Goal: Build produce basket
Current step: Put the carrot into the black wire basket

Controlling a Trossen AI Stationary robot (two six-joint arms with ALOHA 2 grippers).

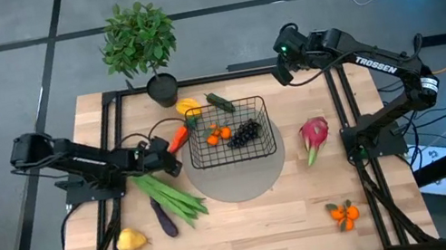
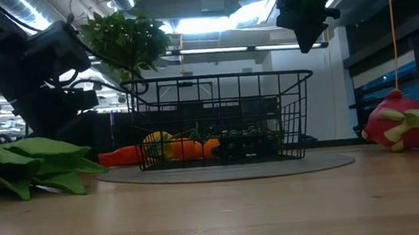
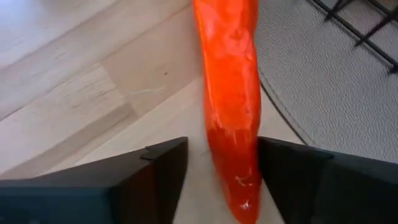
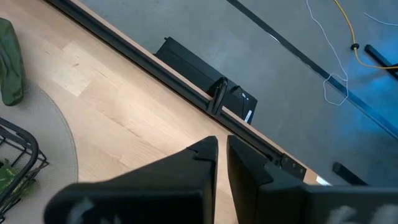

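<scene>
The left gripper (image 3: 221,168) sits low on the counter (image 1: 249,221), just left of the basket (image 1: 231,133), with its two fingers (image 3: 158,165) apart on either side of the carrot (image 3: 231,93). One finger touches the carrot's side; a narrow gap shows at the other, so the grip is not closed. The carrot lies on the bare wood, its far end reaching the edge of the round grey mat (image 1: 242,181) under the basket.

The right gripper (image 4: 222,152) hangs high over the counter's far right corner, fingers nearly together and holding nothing. White lettering on that arm reads "TROSSEN".

The black wire basket stands on the mat near the counter's middle and holds oranges (image 1: 218,132) and dark grapes (image 1: 246,133). A yellow pepper (image 1: 188,106) and a cucumber (image 1: 220,102) lie just behind it, beside a potted plant (image 1: 139,40). Green stalks (image 1: 169,197) and an eggplant (image 1: 164,218) lie in front to the left, a yellow pear (image 1: 130,241) near the front left corner. The dragon fruit (image 1: 314,135) rests right of the mat, more oranges (image 1: 343,212) at the front right.
</scene>
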